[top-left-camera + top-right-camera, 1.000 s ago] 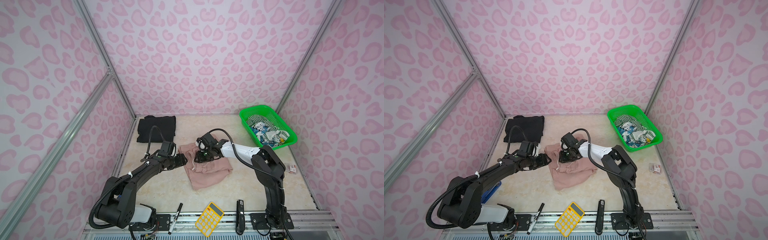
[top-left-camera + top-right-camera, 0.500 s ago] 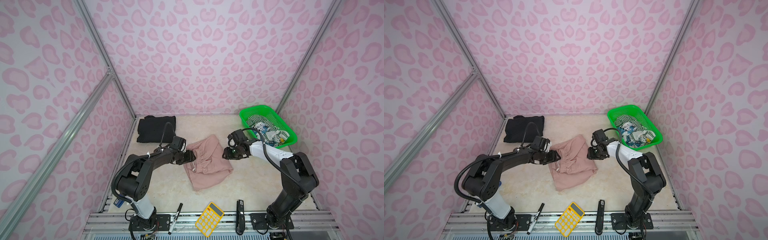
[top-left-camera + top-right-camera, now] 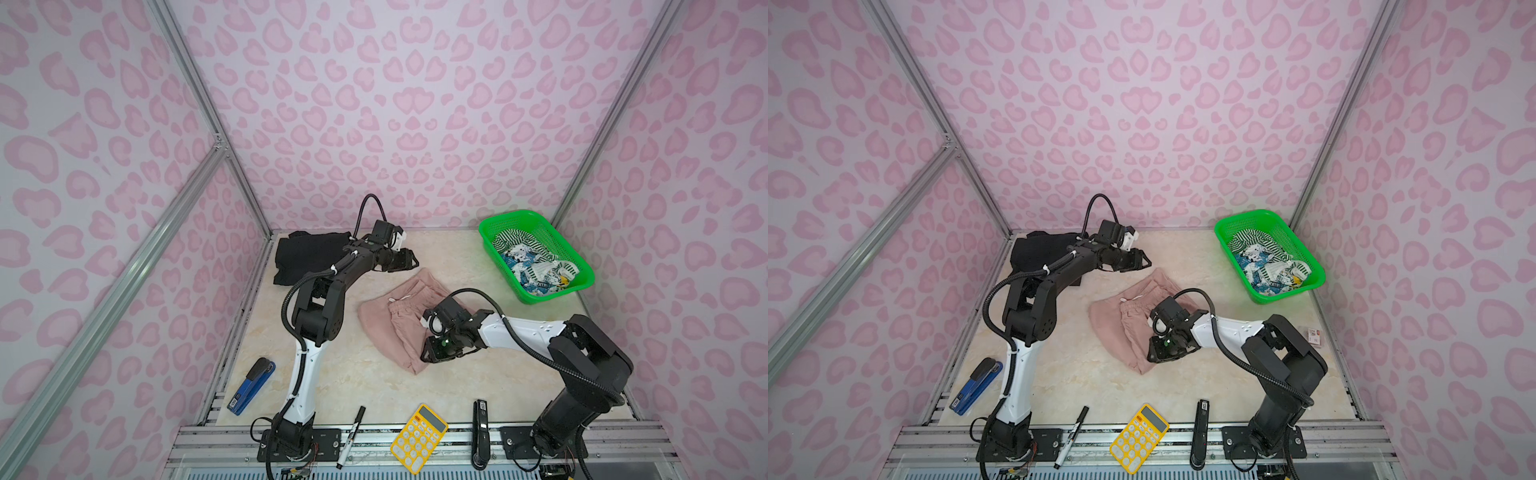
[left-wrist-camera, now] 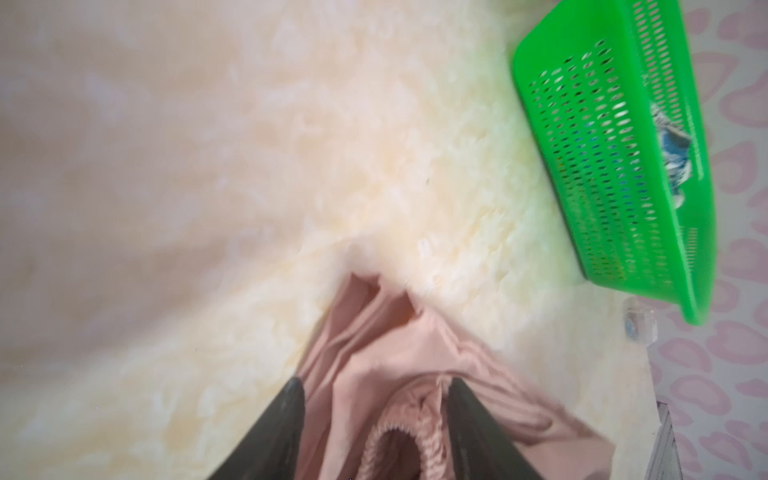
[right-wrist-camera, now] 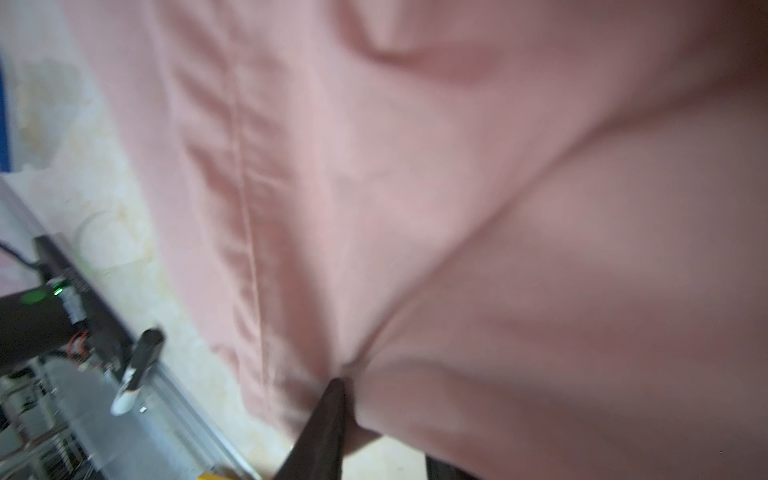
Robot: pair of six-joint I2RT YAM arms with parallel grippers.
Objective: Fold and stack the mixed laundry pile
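- Progress, by my reckoning: early to middle, with one piece seemingly dealt with, one in hand and the rest untouched.
- The large black garment (image 3: 307, 257) lies flat at the far left corner of the surface (image 3: 374, 395), a short gap from the shorts. It looks folded to me and I take it for the base of the stack, though I cannot make out its layers.
- The dusty-pink shorts (image 3: 395, 332) lie in the middle of the surface, rumpled, with the waistband and white cord (image 3: 401, 298) showing on top. They are not yet a neat fold and not yet on the black garment.
- My right gripper (image 3: 429, 355) is down at the near right edge of the shorts. In the right wrist view pink cloth fills the frame and drapes over one finger, while the other finger (image 5: 330, 411) presses into a crease. Whether the jaws are clamped on the cloth I cannot tell.
- My left gripper (image 3: 411, 261) hovers just beyond the far corner of the shorts, jaws apart and holding nothing. In the left wrist view the waistband shows between its fingers (image 4: 282, 424), below them rather than in them.
- The striped piece (image 3: 515, 241) and the blue-white printed piece (image 3: 525, 266) are heaped unfolded in the green basket (image 3: 540, 296) at the far right.
- Left to do, as I see it: finish the shorts, set them on the black garment, then fetch, fold and stack each basket piece.
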